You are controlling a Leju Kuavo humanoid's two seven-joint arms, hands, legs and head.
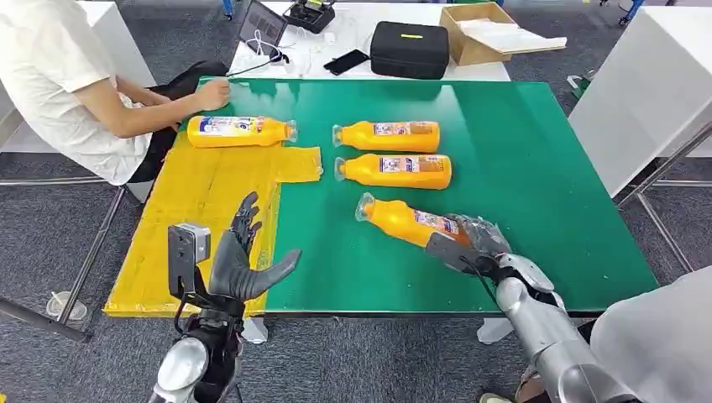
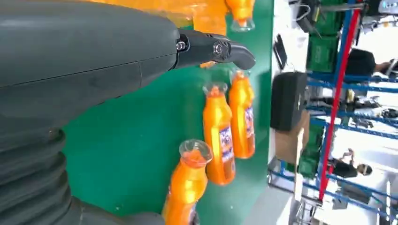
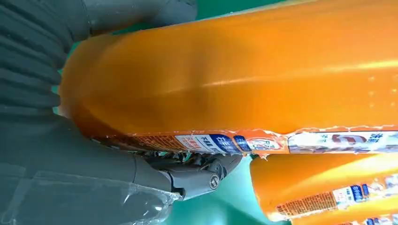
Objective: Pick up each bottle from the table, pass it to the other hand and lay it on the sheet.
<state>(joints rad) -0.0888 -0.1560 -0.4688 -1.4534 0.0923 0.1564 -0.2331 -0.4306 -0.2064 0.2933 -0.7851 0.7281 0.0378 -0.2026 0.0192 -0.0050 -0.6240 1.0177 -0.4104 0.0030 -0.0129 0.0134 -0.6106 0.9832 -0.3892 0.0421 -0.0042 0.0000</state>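
orange bottle (image 1: 406, 222) lies tilted on the green table (image 1: 537, 176), its base end inside the right hand (image 1: 472, 242). the fingers (image 1: 485, 232) curl over the far side of the base w/ the thumb on the near side – the right wrist view shows the bottle's body pressed close against the palm, fingers wrapped under the label. so that hand is clamped on the bottle, though it looks not yet lifted; cap end points away from the fingers, toward the sheet (image 1: 201, 227).

left hand (image 1: 243, 260) hovers over the near corner of the yellow sheet, fingers spread apart, thumb out to the side, holding nothing. it reads as waiting for the handover.

progress, as a guess: one bottle (image 1: 241, 132) lies along the sheet's far edge, well beyond the left fingertips – so prob. one done. two more bottles, (image 1: 388, 135) and (image 1: 395, 170), lie side by side on the bare table, beyond the right fingers, untouched. that leaves the gripped one to lift, pass and lay down, then those two.

a person (image 1: 75, 84) sits at the far corner by the sheet, hand resting on the table edge close to the laid bottle.
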